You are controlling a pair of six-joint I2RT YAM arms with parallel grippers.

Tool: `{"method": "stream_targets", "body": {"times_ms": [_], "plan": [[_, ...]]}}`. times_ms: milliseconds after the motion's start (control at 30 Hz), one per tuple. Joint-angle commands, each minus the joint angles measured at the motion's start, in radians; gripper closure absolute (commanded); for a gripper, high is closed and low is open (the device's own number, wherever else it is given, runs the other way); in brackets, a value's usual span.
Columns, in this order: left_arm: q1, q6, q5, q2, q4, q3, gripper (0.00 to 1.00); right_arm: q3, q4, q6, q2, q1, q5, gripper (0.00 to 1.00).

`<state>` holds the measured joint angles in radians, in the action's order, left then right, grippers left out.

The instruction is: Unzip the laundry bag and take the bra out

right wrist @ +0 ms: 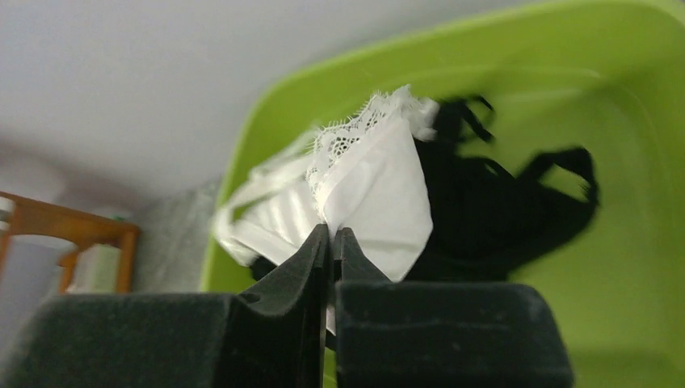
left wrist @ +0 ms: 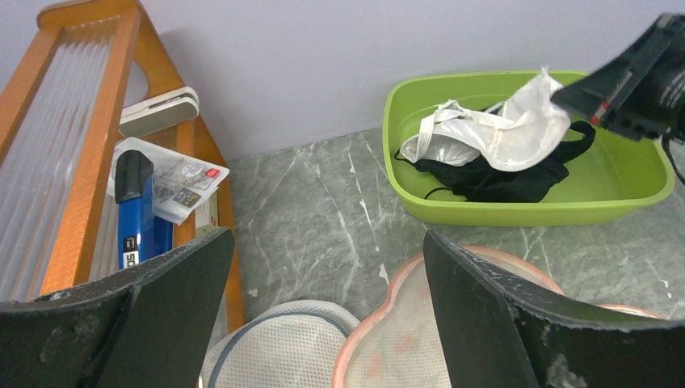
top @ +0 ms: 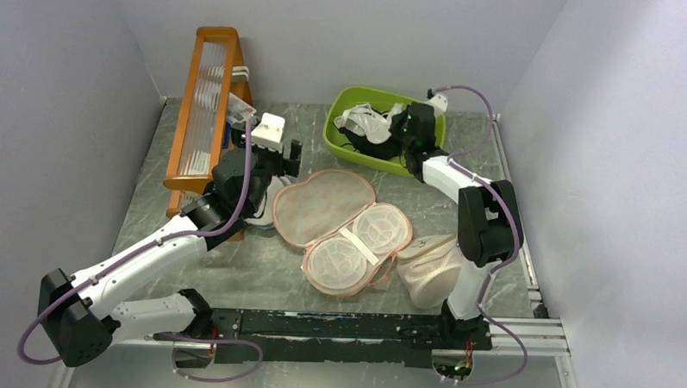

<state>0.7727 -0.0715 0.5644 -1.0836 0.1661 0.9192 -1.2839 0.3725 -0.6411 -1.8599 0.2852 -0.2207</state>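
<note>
the left gripper [left wrist: 327, 238] holds its dark fingers [left wrist: 485, 323] wide apart at the near edge. between them lies the laundry bag [left wrist: 404, 323], with a mesh disc [left wrist: 283, 347] to its left. far right, a green tub [left wrist: 420, 206] holds the bra [left wrist: 517, 129] over black garments [left wrist: 509, 182]. the right gripper [left wrist: 559, 99] pinches the bra's edge. an orange rack [left wrist: 89, 162] stands left.

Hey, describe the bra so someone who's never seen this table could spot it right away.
Look to the green tub at the far edge of the table, right of centre. Inside it lies the bra, pinched by the right fingers. It is the only white, lace-edged piece there, on top of black strappy garments.
</note>
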Motion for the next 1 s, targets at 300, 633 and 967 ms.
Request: {"method": "stream_targets", "body": {"times_ms": [300, 633, 967], "plan": [[-0.012, 0.041, -0.069, -0.028, -0.022, 0.043, 0.02, 0.227, 0.029, -0.015, 0.115, -0.103, -0.045, 1.0], [-0.016, 0.044, -0.08, -0.041, -0.035, 0.055, 0.01, 0.188, -0.058, 0.063, 0.067, -0.144, 0.036, 1.0], [-0.018, 0.055, -0.104, -0.045, -0.061, 0.075, 0.01, 0.177, -0.109, 0.071, 0.041, -0.149, 0.058, 0.94]]}}
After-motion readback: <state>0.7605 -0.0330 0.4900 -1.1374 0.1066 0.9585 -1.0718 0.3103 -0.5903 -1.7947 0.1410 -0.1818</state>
